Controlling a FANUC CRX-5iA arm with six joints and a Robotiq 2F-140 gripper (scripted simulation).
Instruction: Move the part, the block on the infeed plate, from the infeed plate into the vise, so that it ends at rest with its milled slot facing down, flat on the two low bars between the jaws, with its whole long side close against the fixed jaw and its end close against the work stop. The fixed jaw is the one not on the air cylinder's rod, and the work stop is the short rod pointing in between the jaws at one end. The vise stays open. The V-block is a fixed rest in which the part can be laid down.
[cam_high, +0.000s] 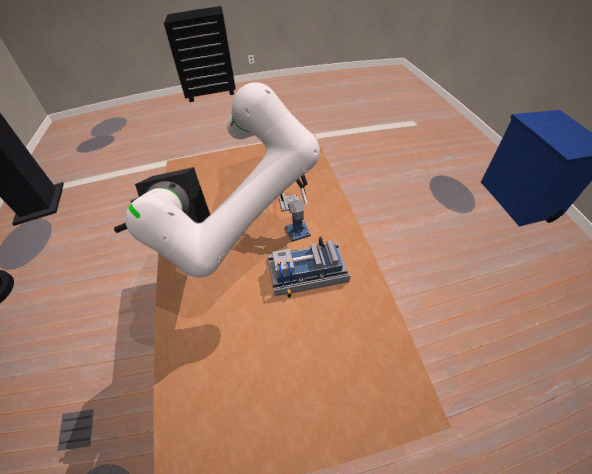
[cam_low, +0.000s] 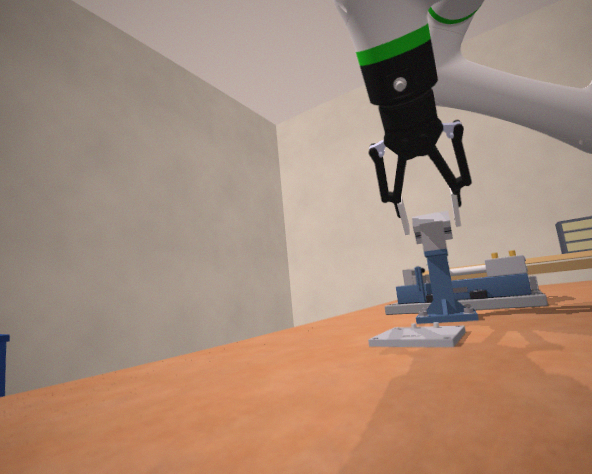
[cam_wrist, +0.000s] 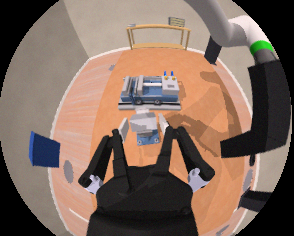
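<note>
two white finger pads (cam_low: 404, 223) of my black claw (cam_low: 430, 215) stand a little apart from the small grey metal block (cam_low: 433, 220), one on each side, so the claw is open and holds nothing. going left to right, i see the flat grey infeed plate (cam_low: 417, 337) with no block on it, then the blue v-block stand (cam_low: 441, 280) with the block resting on its top, right under my claw. the blue and grey vise (cam_low: 505, 287) waits behind, to the right. i cannot tell which way the slot faces. i think i must grip the block again another way.
</note>
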